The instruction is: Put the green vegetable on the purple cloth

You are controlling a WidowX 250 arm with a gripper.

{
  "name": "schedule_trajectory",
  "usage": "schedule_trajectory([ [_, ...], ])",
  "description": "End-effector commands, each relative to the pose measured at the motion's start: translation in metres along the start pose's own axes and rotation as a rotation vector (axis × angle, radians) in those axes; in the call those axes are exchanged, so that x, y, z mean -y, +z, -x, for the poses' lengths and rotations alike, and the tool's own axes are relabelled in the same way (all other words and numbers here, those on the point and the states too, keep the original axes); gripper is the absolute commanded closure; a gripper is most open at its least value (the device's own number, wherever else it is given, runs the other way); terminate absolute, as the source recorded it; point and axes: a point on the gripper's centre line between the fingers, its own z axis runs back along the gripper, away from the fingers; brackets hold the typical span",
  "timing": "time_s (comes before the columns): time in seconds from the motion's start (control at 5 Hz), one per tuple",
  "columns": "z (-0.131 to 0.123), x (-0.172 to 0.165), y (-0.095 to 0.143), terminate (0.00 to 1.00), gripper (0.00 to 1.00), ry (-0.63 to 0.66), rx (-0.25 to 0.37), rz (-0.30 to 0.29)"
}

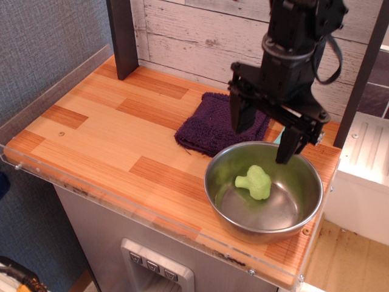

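Observation:
The green vegetable (254,182), a small light-green toy broccoli, lies inside the steel bowl (228,213) at the front right of the counter. The purple cloth (206,129) lies folded just behind the bowl, partly hidden by the arm. My black gripper (264,137) hangs open and empty above the bowl's far rim, a little above and behind the broccoli. One finger is over the cloth's right part, the other over the bowl's back edge.
The teal brush with white bristles is almost wholly hidden behind the gripper. A dark post (123,36) stands at the back left and a plank wall (182,36) runs behind. A clear plastic lip (121,210) edges the wooden counter.

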Motion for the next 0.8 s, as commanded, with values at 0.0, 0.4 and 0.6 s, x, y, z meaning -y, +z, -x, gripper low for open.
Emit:
schedule_trajectory([
  [0.0,0.014,0.004,-0.033,0.0,0.0,-0.021,-0.033,0.102],
  [0.4,0.014,0.009,-0.06,0.0,0.0,-0.039,-0.043,0.055],
  [0.6,0.012,0.014,-0.066,0.0,0.0,-0.043,-0.003,0.026],
])
